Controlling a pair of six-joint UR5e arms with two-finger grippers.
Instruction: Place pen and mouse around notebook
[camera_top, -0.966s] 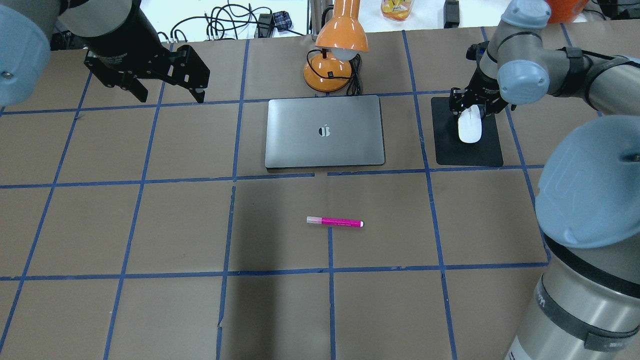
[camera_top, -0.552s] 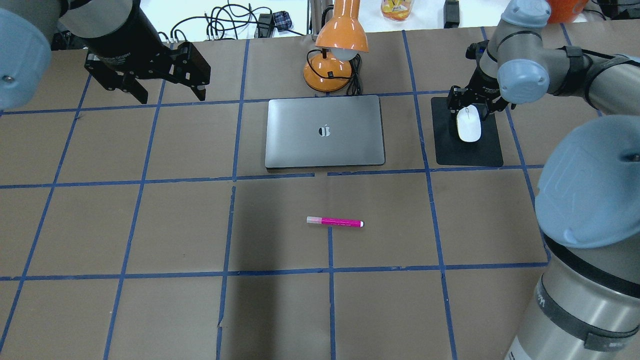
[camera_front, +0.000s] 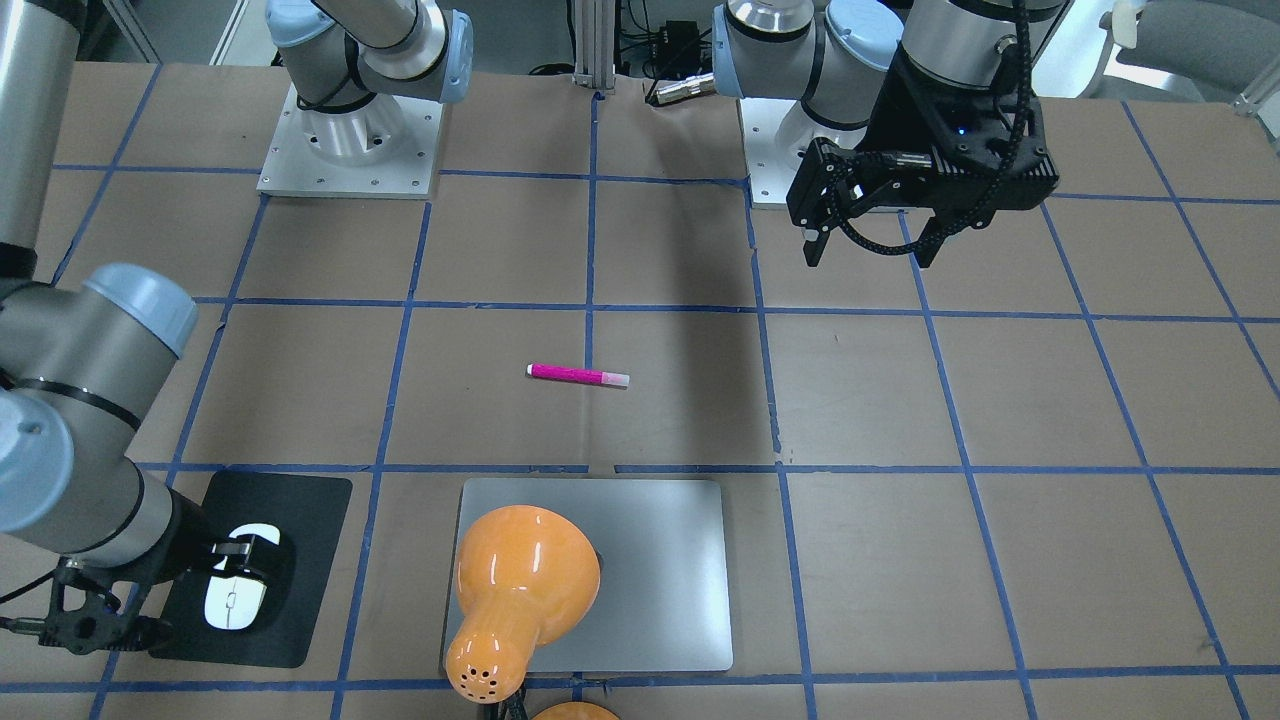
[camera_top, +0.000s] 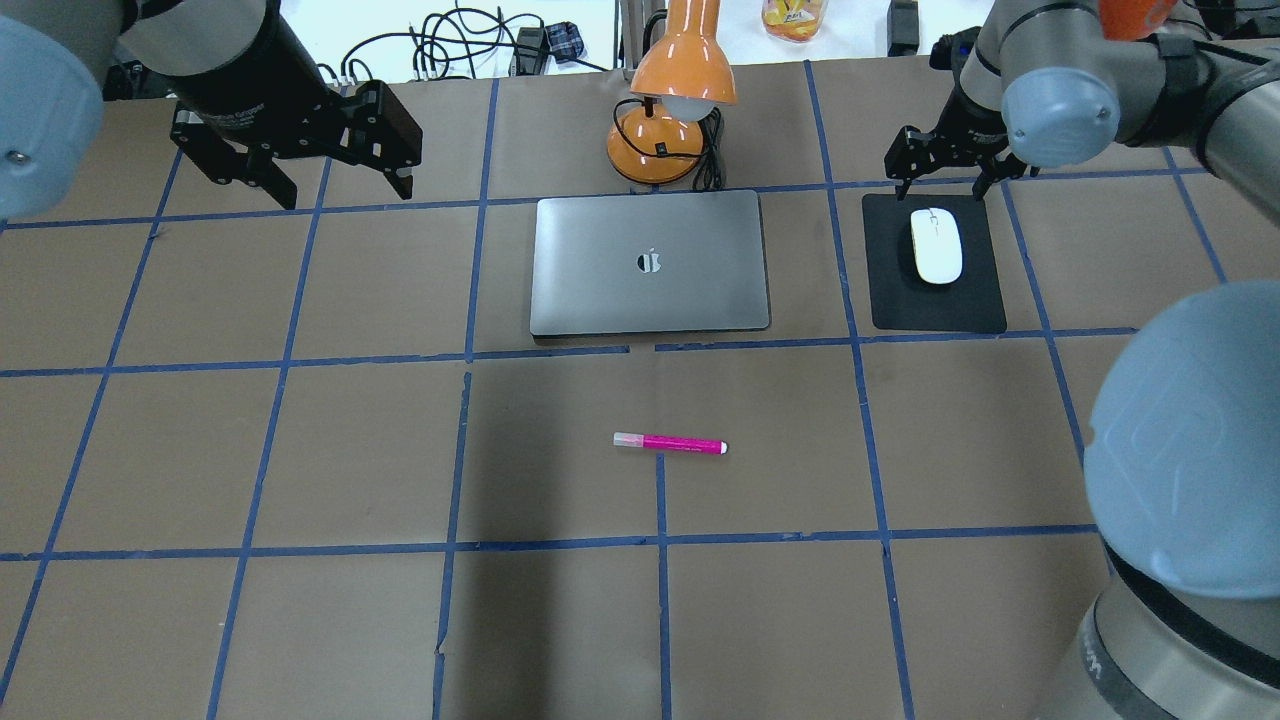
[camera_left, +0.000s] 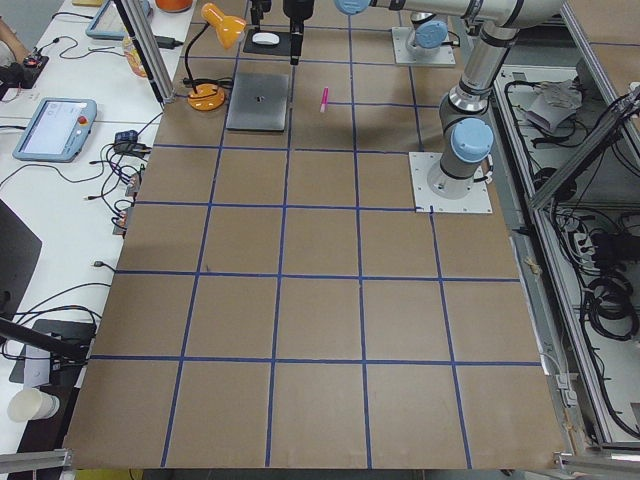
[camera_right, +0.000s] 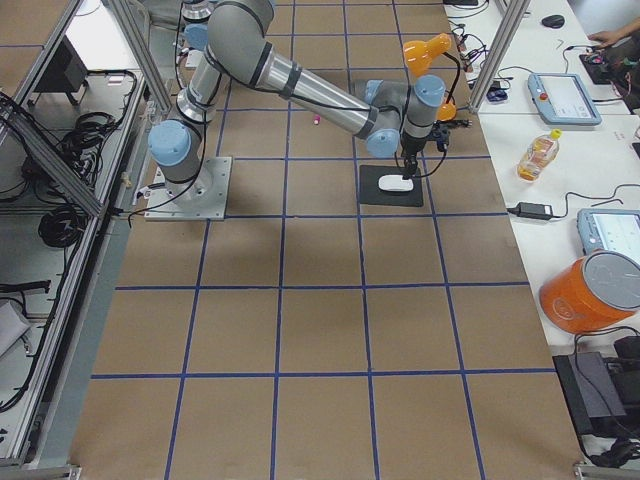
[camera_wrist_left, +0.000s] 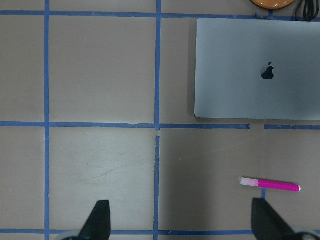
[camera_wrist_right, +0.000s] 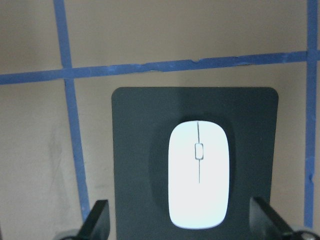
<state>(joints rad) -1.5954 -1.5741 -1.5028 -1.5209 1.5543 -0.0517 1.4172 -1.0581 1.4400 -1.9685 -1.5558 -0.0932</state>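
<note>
The white mouse (camera_top: 936, 246) lies on a black mat (camera_top: 975, 300) to the right of the silver notebook (camera_top: 650, 262). My right gripper (camera_top: 945, 185) hovers open above the mouse's far end, touching nothing. In the right wrist view the mouse (camera_wrist_right: 198, 175) sits between and beyond the two spread fingertips (camera_wrist_right: 97, 220). The pink pen (camera_top: 670, 444) rests on the table in front of the notebook, lying crosswise. My left gripper (camera_top: 345, 190) hangs open and empty over the table far left of the notebook; its wrist view shows the notebook (camera_wrist_left: 257, 75) and the pen (camera_wrist_left: 270, 184).
An orange desk lamp (camera_top: 668, 140) with its cable stands just behind the notebook; its shade (camera_front: 520, 585) overhangs the notebook in the front-facing view. Blue tape lines grid the brown table. Cables and a bottle lie beyond the far edge.
My right gripper has opened, let go of the mouse and drawn up and back from it. The mouse now lies free on the mat. The left arm has barely shifted.
</note>
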